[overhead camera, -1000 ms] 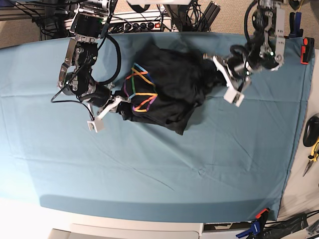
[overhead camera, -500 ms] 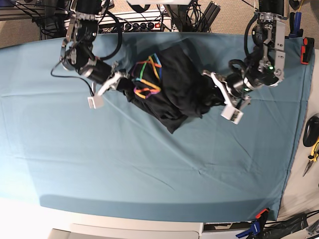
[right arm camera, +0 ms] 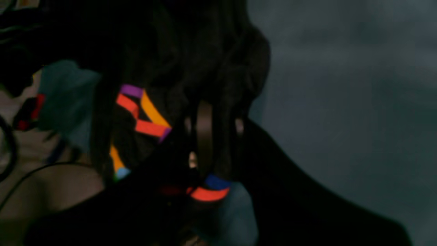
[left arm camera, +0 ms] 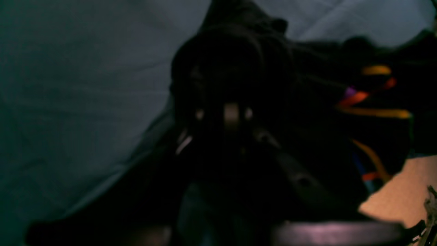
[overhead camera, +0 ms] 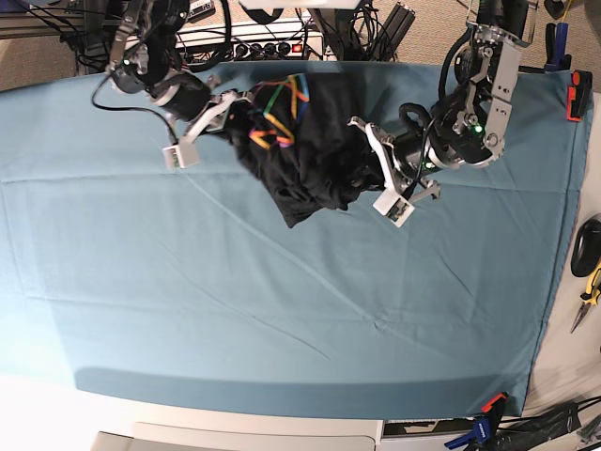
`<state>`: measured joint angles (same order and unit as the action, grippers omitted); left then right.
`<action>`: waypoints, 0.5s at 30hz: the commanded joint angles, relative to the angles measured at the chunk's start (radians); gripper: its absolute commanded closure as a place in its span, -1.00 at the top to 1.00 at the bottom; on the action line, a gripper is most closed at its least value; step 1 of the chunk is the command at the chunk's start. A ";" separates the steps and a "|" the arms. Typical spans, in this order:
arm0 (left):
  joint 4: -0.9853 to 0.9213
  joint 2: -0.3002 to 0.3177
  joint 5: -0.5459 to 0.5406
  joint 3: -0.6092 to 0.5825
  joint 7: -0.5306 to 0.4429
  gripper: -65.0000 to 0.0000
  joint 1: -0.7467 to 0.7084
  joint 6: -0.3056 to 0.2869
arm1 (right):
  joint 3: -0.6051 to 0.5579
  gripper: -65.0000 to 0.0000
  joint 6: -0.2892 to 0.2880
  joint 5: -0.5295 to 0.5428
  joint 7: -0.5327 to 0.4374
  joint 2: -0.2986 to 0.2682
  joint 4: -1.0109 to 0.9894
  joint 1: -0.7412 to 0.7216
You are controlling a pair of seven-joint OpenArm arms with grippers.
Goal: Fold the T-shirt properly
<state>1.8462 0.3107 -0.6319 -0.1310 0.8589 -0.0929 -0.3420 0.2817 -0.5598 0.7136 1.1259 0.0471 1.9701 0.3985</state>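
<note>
**Both arms grip a bunched black T-shirt near the far edge of the surface**

The T-shirt (overhead camera: 310, 155) hangs crumpled in a dark bunch above the teal cloth (overhead camera: 282, 310) that covers the surface, close to the far edge and a little toward the middle. Its fabric is gathered into thick folds, with one pointed corner hanging toward the near side. The rainbow line print (overhead camera: 274, 115) shows on the upper part of the bunch, on the side nearest the right arm.

The right end effector (overhead camera: 228, 111) meets the shirt at the printed side. In the right wrist view its fingers (right arm camera: 204, 136) are pressed close together with black fabric bunched around and between them, and bands of orange, purple and blue print lie just beside them; it is pinching the shirt. A small white block (overhead camera: 176, 156) on this arm sticks out over the cloth.

The left end effector (overhead camera: 374, 164) reaches into the opposite side of the bunch. The left wrist view is dark and blurred, yet black fabric wraps the fingertips (left arm camera: 231, 116), which stand nearly together, pinching the shirt as well. Orange and yellow print lines appear at that view's right.

Beyond the far edge lie a power strip (overhead camera: 268, 44) and tangled cables. Pliers (overhead camera: 590, 293) rest off the cloth's side.
</note>
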 commanded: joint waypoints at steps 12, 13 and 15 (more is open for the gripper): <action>0.014 0.061 -0.015 0.002 -0.029 -1.00 0.052 0.006 | 0.235 -1.00 0.094 -0.049 -0.043 -0.003 0.037 0.040; 0.014 0.061 -0.015 0.002 -0.029 -1.00 0.052 0.006 | 0.250 -1.00 0.098 -0.049 -0.042 -0.003 0.037 0.040; 0.014 0.061 -0.019 0.002 -0.029 -1.00 0.052 0.006 | 0.264 -1.00 0.101 -0.049 -0.042 -0.003 0.037 0.040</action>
<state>1.8462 0.3603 -0.6590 -0.1421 0.8597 -0.0605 -0.3511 0.5339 -0.4675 0.6807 1.0977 0.0513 1.9884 0.4347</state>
